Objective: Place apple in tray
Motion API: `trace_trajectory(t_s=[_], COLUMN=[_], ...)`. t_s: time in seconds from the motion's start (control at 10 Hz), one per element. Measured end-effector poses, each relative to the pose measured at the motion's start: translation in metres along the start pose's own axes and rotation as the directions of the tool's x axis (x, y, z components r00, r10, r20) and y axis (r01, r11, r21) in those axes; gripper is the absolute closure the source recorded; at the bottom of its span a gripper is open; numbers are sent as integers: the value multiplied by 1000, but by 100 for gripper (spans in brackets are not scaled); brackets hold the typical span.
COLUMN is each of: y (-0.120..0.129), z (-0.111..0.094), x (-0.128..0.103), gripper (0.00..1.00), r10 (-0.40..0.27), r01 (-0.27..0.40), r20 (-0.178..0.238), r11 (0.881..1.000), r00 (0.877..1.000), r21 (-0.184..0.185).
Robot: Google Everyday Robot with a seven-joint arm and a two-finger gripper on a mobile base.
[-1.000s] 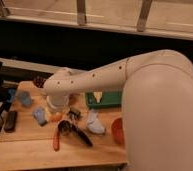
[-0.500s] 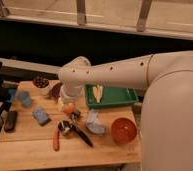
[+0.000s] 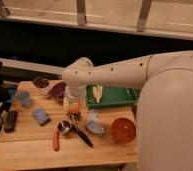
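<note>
I see my gripper (image 3: 73, 107) near the apple (image 3: 75, 108), just left of the green tray (image 3: 121, 95).

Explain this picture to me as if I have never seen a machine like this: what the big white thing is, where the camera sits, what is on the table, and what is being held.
The big white shape is a robot's arm, seen from a camera close above it; where the camera is mounted cannot be told. The arm reaches left and bends down over a wooden table. At its end is the gripper, low over the table beside the apple, a small orange-yellow fruit; whether it holds the apple cannot be told. Behind sits the green tray, the apple's goal. Also there: a purple bowl, an orange bowl, a blue sponge and a carrot-like stick.
</note>
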Motion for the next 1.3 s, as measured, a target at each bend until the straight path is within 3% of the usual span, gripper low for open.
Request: trace_trajectory(t_s=[0.1,0.4,0.6,0.7,0.8,1.0,1.1,1.3], y=[-16,-98,-150,-171,-185,-224,-231,-242], z=[1,-11,-24,-29,-30,-23,-19,-10], x=[-5,-12,3,10,16,36,40,30], gripper=[100,100,100,100,100,88,79,56], r10=[21,134,218,259,285,344,346,345], r01=[-21,-135,-221,-264,-292,-334,-324,-311], r20=[-1,17,38,60,83,163,182,213], r11=[1000,987,968,958,952,939,936,934], r00=[1000,991,975,964,955,925,920,914], r21=[17,83,117,112,86,-82,-139,-177])
